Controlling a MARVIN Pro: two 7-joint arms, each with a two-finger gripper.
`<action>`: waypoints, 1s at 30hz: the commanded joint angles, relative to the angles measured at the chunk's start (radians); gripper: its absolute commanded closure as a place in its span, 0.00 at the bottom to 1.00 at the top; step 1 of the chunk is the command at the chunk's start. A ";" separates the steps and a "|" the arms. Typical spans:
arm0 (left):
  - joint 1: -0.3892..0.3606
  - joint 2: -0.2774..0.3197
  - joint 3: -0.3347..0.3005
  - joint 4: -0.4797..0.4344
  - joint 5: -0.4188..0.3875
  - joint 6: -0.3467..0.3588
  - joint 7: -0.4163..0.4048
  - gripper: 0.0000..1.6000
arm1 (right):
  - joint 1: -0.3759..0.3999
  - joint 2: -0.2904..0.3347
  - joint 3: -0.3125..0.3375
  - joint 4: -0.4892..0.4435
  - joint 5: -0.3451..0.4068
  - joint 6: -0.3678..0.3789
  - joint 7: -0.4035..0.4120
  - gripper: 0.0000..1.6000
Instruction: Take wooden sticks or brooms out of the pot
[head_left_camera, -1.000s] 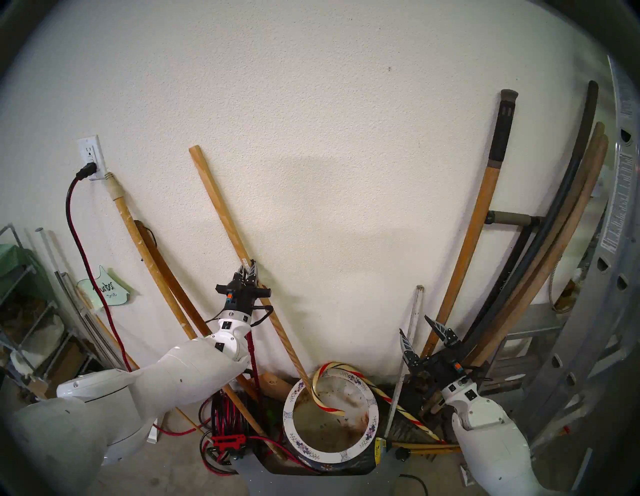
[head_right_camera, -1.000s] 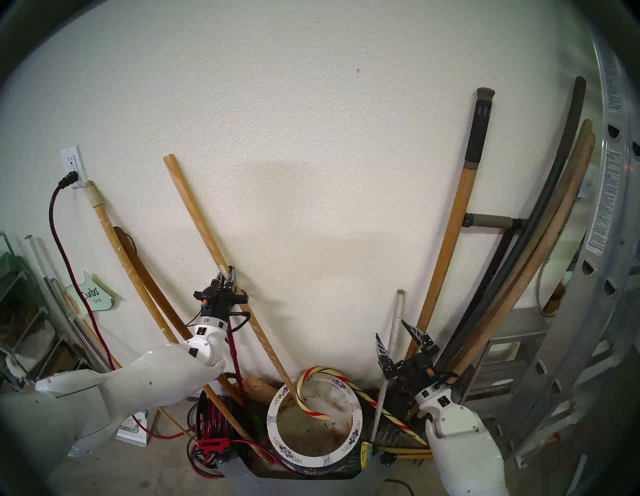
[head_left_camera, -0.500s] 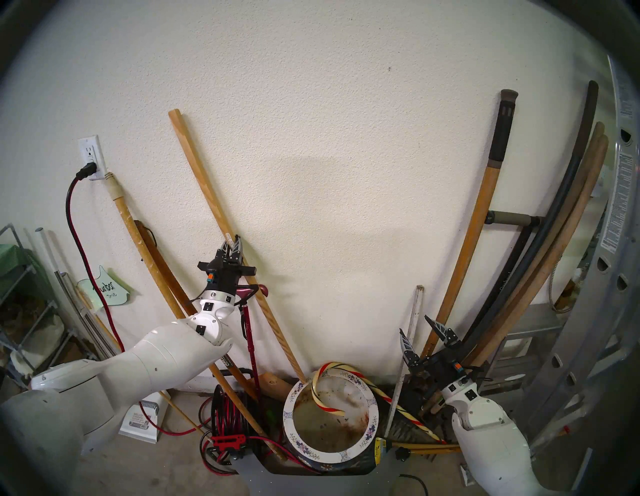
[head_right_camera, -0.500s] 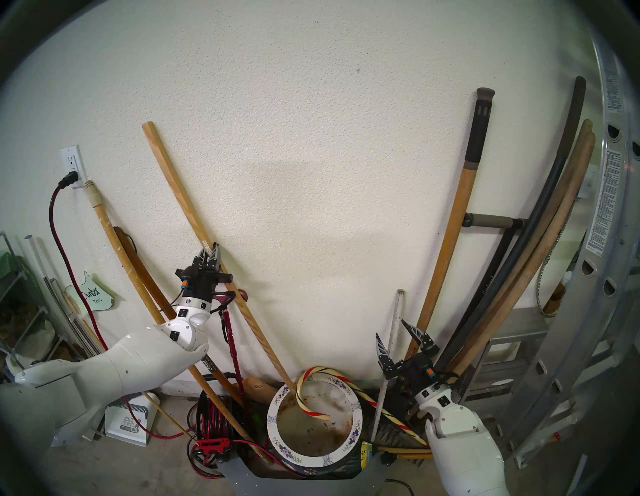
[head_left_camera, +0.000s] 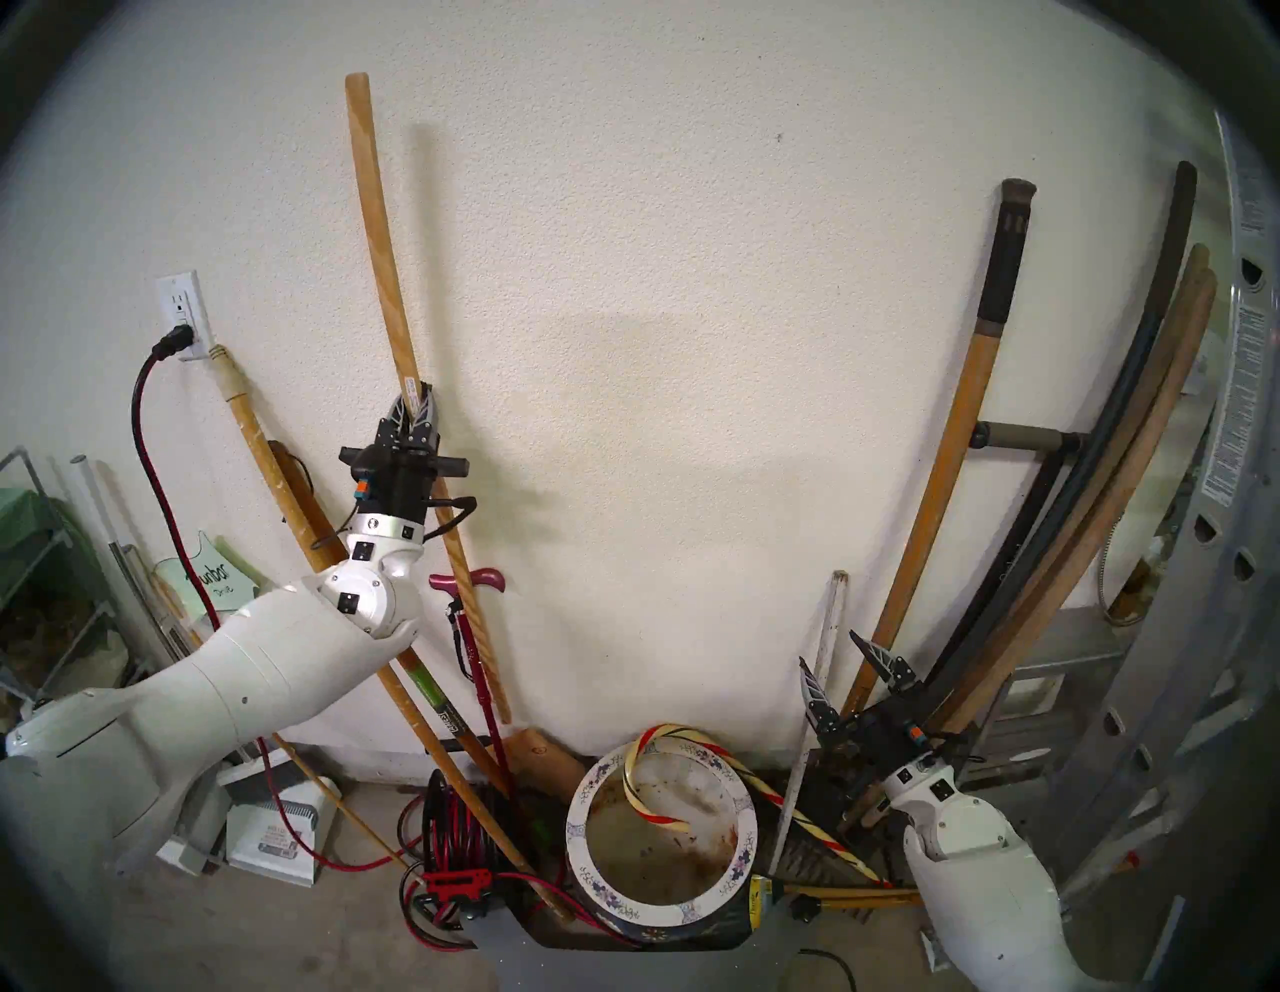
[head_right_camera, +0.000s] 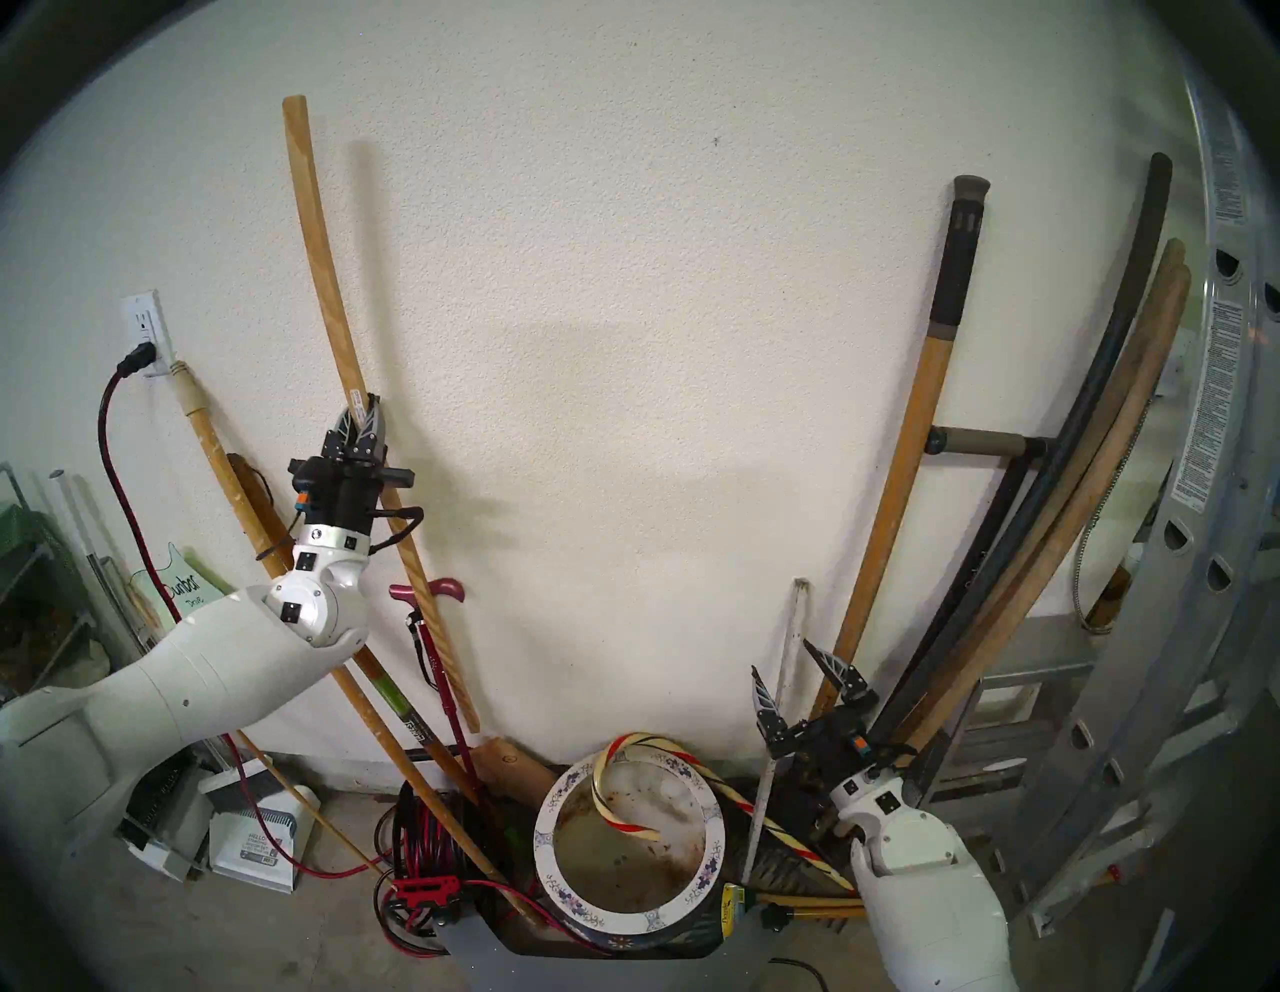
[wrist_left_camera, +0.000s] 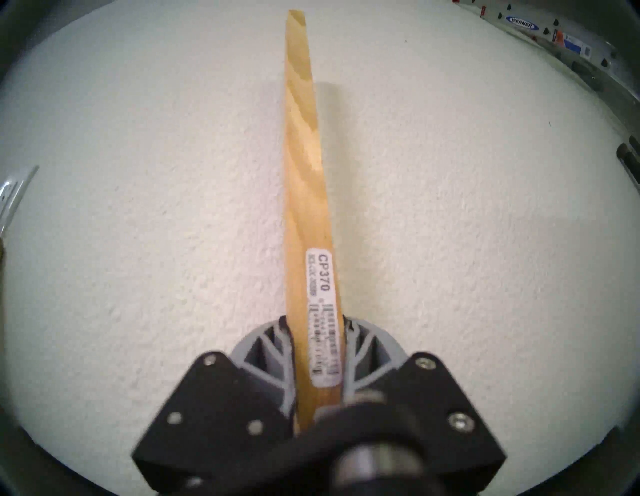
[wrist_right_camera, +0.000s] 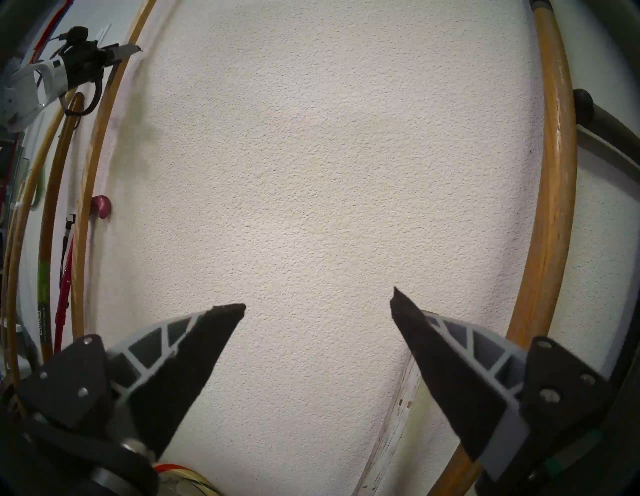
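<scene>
- You are looking first at the pot (head_left_camera: 661, 835), the landmark for everything here: its white flowered rim is facing up at you and only one thing is still reaching into it.
- That thing is the striped cane (head_left_camera: 699, 769); its hook is curling over the pot's far rim and dipping inside, while its shaft is trailing away to the pot's right, so it probably needs unhooking upward rather than a sideways pull.
- Just right of the pot, the right gripper (head_left_camera: 841, 668) is waiting with its jaws spread wide and nothing between them, likely so it is ready for the cane or for the grey-white slat (head_left_camera: 821, 675) leaning on the wall beside it.
- Up and to the left of the pot, the left gripper (head_left_camera: 415, 409) is clamping the wooden pole (head_left_camera: 388, 277) right at its white label (wrist_left_camera: 323, 311), near mid-length, which is keeping the long pole balanced.
- The pole's lower end is hanging clear of the pot, above and left of its rim, beside the magenta cane (head_left_camera: 478, 644).
- Farthest from the pot, the pole's top is standing off the wall (head_left_camera: 692, 312).
</scene>
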 joint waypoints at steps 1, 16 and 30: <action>0.039 0.095 -0.018 -0.100 0.025 -0.005 0.026 1.00 | 0.001 0.003 -0.001 -0.001 -0.003 0.001 0.002 0.00; 0.253 0.262 0.046 -0.355 -0.003 0.104 0.200 1.00 | 0.001 0.005 -0.003 -0.001 -0.006 0.001 0.003 0.00; 0.314 0.304 0.092 -0.550 -0.095 0.352 0.418 1.00 | 0.000 0.005 -0.003 -0.004 -0.017 0.006 -0.001 0.00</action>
